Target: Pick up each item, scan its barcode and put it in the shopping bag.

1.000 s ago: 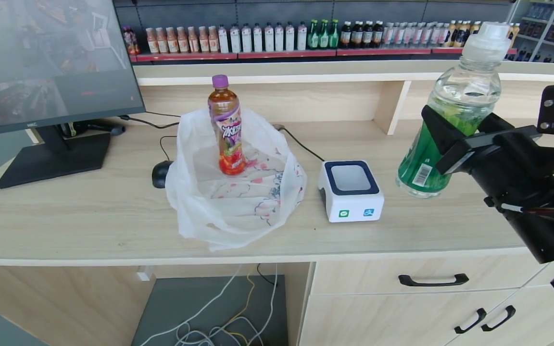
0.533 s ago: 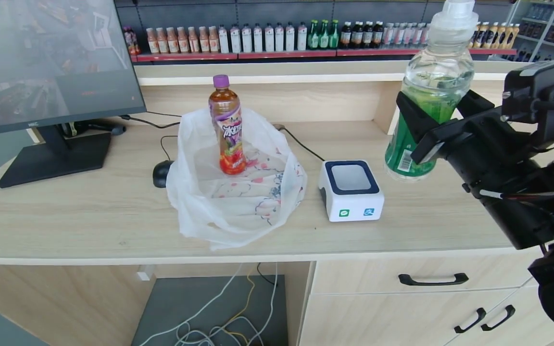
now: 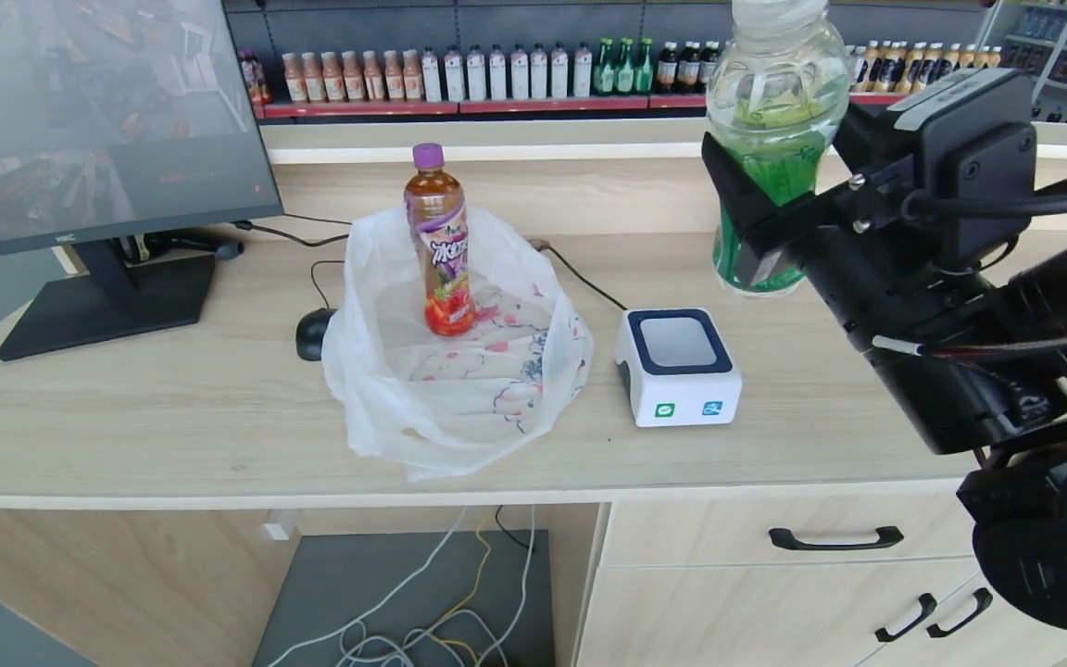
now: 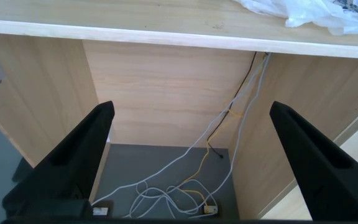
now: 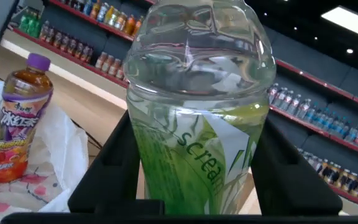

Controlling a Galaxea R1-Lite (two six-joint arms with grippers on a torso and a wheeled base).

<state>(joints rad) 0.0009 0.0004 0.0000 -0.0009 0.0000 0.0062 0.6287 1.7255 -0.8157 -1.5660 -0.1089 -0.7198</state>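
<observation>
Our right gripper (image 3: 770,218) clamps the green bottle (image 3: 774,102), label band between jaws.
Head view gives us scanner (image 3: 677,366) at bottle's 7 o'clock; left wrist view, left gripper (image 4: 191,155) jaws apart.

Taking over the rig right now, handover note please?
Right gripper shut on the green bottle, held upright above the counter near the scanner.
Left gripper open, empty, low in front of the counter.
Done: tea bottle stands upright in the bag.
Left: present the green bottle's barcode to the scanner, then bag it.
</observation>
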